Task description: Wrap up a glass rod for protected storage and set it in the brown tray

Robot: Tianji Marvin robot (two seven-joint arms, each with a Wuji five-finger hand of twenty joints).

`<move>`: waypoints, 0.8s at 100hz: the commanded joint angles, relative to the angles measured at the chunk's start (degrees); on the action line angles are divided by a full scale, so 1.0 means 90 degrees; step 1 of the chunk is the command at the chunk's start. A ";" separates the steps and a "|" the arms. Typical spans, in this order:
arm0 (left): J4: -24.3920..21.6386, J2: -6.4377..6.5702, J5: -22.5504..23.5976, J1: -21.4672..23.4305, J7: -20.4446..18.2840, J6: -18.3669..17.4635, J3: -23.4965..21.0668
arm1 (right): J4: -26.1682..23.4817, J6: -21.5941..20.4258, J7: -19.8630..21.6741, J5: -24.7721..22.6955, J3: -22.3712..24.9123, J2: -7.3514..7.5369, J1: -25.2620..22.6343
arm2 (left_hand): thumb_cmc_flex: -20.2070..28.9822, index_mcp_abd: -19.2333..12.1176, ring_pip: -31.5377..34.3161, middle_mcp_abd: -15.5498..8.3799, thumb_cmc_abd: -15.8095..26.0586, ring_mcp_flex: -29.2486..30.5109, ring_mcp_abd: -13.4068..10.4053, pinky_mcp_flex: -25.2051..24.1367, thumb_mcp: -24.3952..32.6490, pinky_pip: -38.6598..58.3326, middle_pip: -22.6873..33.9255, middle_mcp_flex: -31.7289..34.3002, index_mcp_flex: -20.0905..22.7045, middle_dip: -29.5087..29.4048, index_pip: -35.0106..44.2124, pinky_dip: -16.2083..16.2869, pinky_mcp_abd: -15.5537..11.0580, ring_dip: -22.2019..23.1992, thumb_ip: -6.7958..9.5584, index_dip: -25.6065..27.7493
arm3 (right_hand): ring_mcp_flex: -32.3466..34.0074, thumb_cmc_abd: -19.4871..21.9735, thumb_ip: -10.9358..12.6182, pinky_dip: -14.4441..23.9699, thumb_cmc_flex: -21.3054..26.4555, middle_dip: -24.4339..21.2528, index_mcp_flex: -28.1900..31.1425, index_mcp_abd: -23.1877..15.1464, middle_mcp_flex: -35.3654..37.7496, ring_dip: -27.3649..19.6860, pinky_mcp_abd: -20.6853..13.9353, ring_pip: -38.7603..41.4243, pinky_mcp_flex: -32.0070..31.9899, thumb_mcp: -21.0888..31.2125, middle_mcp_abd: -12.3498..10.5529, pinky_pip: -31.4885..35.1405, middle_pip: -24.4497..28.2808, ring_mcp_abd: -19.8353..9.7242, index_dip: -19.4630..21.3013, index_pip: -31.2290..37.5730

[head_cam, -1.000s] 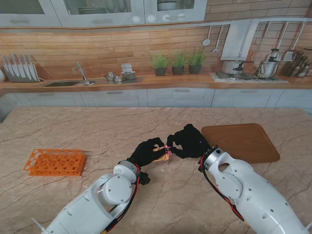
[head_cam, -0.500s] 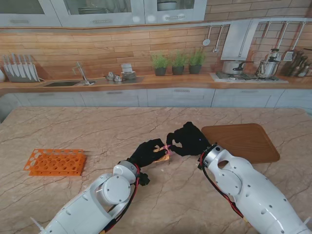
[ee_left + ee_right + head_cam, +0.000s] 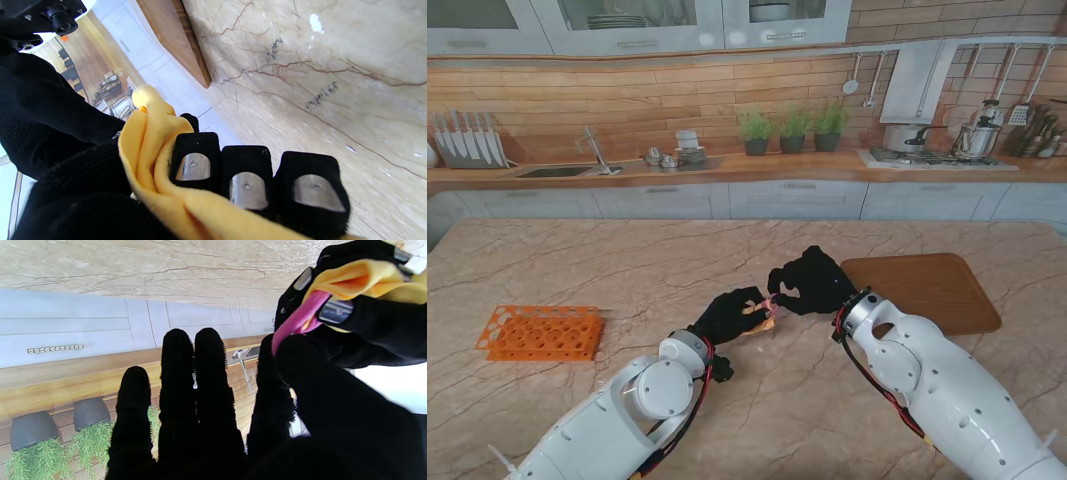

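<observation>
Both hands meet: left hand (image 3: 732,314) grips yellow cloth (image 3: 150,156) (tray (image 3: 922,290) beside).

A home kitchen: a sink (image 3: 555,171), knife rack (image 3: 467,140), potted herbs (image 3: 793,128) and stove with pots (image 3: 932,146) line the wooden counter (image 3: 727,168) beyond the marble table's (image 3: 627,270) far edge.

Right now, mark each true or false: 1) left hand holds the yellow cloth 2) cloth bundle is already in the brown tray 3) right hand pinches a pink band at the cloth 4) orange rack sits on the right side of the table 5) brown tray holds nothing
1) True: the left hand is closed on the yellow cloth.
2) False: it is held between the hands, beside the brown tray.
3) True: the right hand grips the pink band.
4) False: the orange rack is on the left.
5) True.
</observation>
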 commanded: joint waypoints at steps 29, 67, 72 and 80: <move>-0.0039 -0.0020 -0.0045 0.0018 -0.0129 -0.0081 0.0057 | 0.0180 0.0013 -0.0015 0.0147 -0.0205 -0.0097 0.0199 | 0.0406 -0.0104 0.0542 -0.0550 -0.0279 0.0163 -0.0369 0.0126 0.0498 0.1627 0.0406 0.0301 0.0174 0.0144 0.0167 0.0233 -0.0078 0.0089 0.0393 0.0118 | 0.0099 0.0459 0.0042 -0.0035 0.0408 0.0072 -0.0114 -0.1051 0.0055 -0.0021 0.0009 0.0082 0.0013 0.0019 0.0020 0.0162 0.0116 -0.0202 -0.0132 0.0137; -0.0050 0.0003 -0.0088 0.0019 -0.0229 -0.0166 0.0085 | 0.0333 0.0065 -0.0001 0.0275 -0.0374 -0.0128 0.0325 | 0.0389 -0.0104 0.0551 -0.0548 -0.0297 0.0162 -0.0364 0.0128 0.0516 0.1627 0.0412 0.0300 0.0178 0.0138 0.0157 0.0310 -0.0081 0.0084 0.0381 0.0129 | 0.0102 0.0437 0.0043 -0.0038 0.0355 0.0086 -0.0086 -0.1052 0.0066 -0.0019 0.0010 0.0079 0.0012 0.0055 0.0011 0.0164 0.0110 -0.0205 -0.0227 0.0139; -0.0050 0.0002 -0.0080 0.0022 -0.0220 -0.0173 0.0084 | 0.0346 0.0105 -0.0012 0.0272 -0.0377 -0.0128 0.0323 | 0.0387 -0.0099 0.0551 -0.0546 -0.0297 0.0162 -0.0367 0.0128 0.0519 0.1627 0.0413 0.0300 0.0182 0.0138 0.0157 0.0312 -0.0084 0.0084 0.0381 0.0130 | 0.0103 0.0436 0.0041 -0.0040 0.0361 0.0089 -0.0094 -0.1021 0.0063 -0.0017 0.0023 0.0081 0.0010 0.0060 0.0013 0.0159 0.0109 -0.0194 -0.0232 0.0151; -0.0052 0.0002 -0.0067 0.0026 -0.0206 -0.0178 0.0079 | 0.0359 0.0159 -0.0033 0.0246 -0.0369 -0.0124 0.0314 | 0.0380 -0.0100 0.0552 -0.0552 -0.0305 0.0162 -0.0370 0.0130 0.0535 0.1627 0.0415 0.0300 0.0209 0.0137 0.0149 0.0321 -0.0090 0.0083 0.0382 0.0130 | 0.0109 0.0442 0.0040 -0.0042 0.0366 0.0093 -0.0095 -0.1006 0.0070 -0.0015 0.0024 0.0086 0.0011 0.0063 0.0015 0.0157 0.0115 -0.0191 -0.0238 0.0162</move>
